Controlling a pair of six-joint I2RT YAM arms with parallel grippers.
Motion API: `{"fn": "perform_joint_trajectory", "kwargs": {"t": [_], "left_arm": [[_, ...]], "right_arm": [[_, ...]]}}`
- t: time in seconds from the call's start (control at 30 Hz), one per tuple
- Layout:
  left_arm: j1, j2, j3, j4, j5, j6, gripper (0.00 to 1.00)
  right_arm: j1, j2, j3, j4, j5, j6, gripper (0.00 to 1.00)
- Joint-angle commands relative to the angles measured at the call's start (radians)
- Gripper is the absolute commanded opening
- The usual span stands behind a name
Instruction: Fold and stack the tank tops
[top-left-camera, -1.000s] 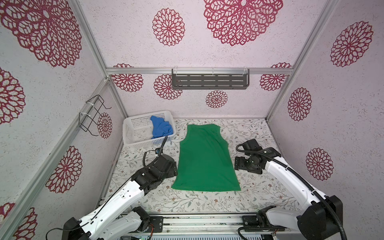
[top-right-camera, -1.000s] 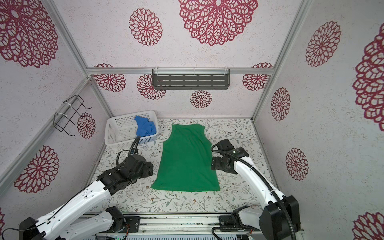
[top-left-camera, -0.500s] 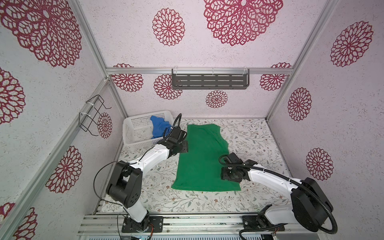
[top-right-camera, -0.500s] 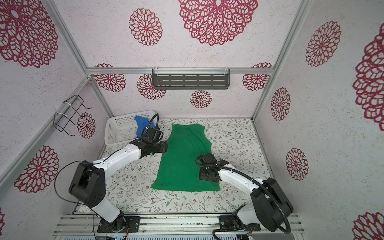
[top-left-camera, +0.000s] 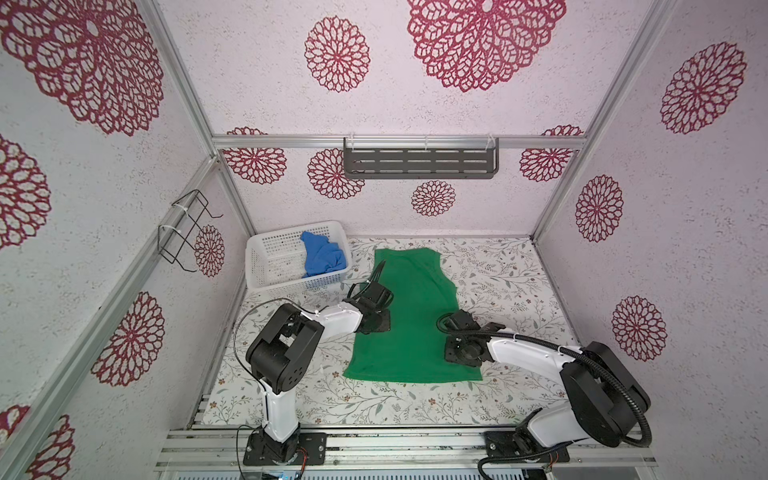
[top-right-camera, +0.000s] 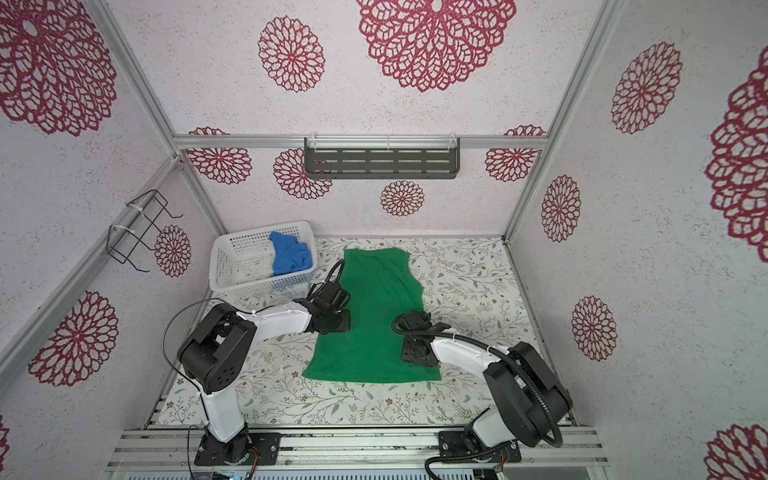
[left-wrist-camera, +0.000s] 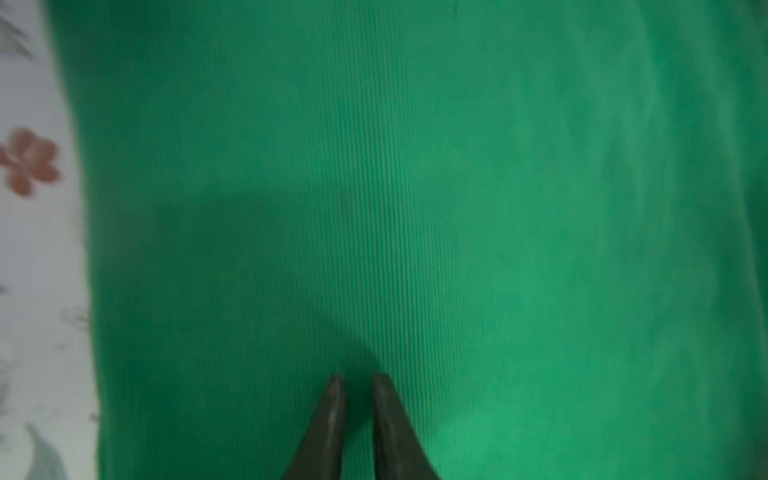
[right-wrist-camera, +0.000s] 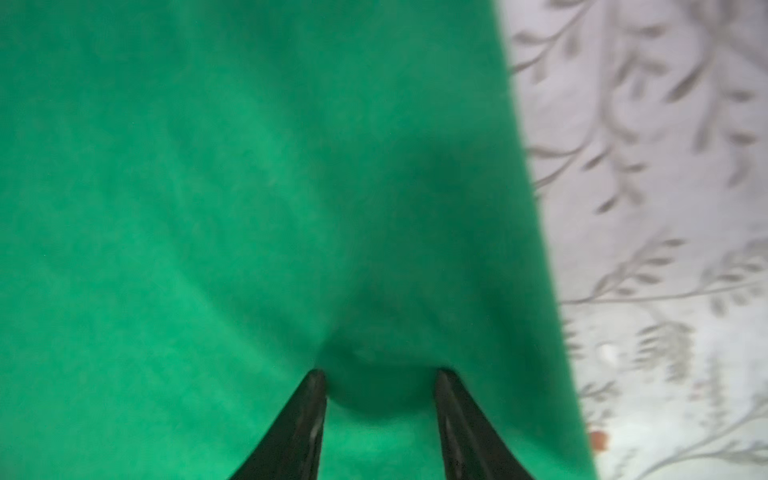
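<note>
Both claws are down on the green tank top (top-left-camera: 411, 316), which lies flat and spread on the floral table cover (top-left-camera: 498, 274), neck toward the back wall, hem toward the arm bases.

Left claw (left-wrist-camera: 358, 380): the jaws are nearly together, with only a thin dark slit between the fingertips (left-wrist-camera: 332, 395). Green ribbed cloth fills the wrist view right up to the tips. I cannot tell whether a fold is caught in that slit or the tips only rest on the fabric. In both top views this claw sits over the top's left side edge, about halfway along its length. The cloth edge and bare table cover show just beside it in the wrist view.

Right claw (right-wrist-camera: 380, 374): the jaws stand about half apart. A shadowed hump of green cloth rises between the two tips, which press into the fabric on either side of it. The jaws have not clamped together. This claw is over the top's right side edge, closer to the hem than the left claw is, and the table cover starts just beyond it.

The blue tank top (top-left-camera: 322, 255) is crumpled in the white basket (top-left-camera: 270, 253). That is beyond the left claw toward the back wall, well apart from both claws.
</note>
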Motion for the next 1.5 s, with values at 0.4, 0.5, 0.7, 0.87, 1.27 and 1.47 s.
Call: {"fn": "perform_joint_trajectory", "kwargs": {"t": [0.4,0.5,0.7,0.87,1.27,1.47], "left_arm": [[-0.293,-0.335,-0.220,-0.070,-0.032,-0.324,0.12],[-0.285,-0.434,-0.113,-0.212,-0.138,-0.238,0.25],[-0.087,-0.409,0.072,-0.223,-0.078,0.012,0.57],[0.036,-0.165,0.305,-0.243,0.016,0.173,0.46],[0.092,0.372,0.721,-0.270,0.107,0.240,0.29],[0.134,0.463,0.698,-0.253,0.122,0.122,0.20]], "right_arm": [[-0.371,0.299,0.317,-0.015,0.075,-0.437,0.44],[-0.369,0.304,0.490,-0.122,0.080,-0.477,0.50],[-0.354,0.150,0.583,-0.314,0.115,-0.441,0.75],[-0.214,0.018,0.424,-0.371,0.075,-0.333,0.70],[0.023,0.052,0.188,-0.143,-0.077,-0.138,0.45],[0.016,0.110,0.128,-0.125,-0.006,-0.167,0.37]]}}
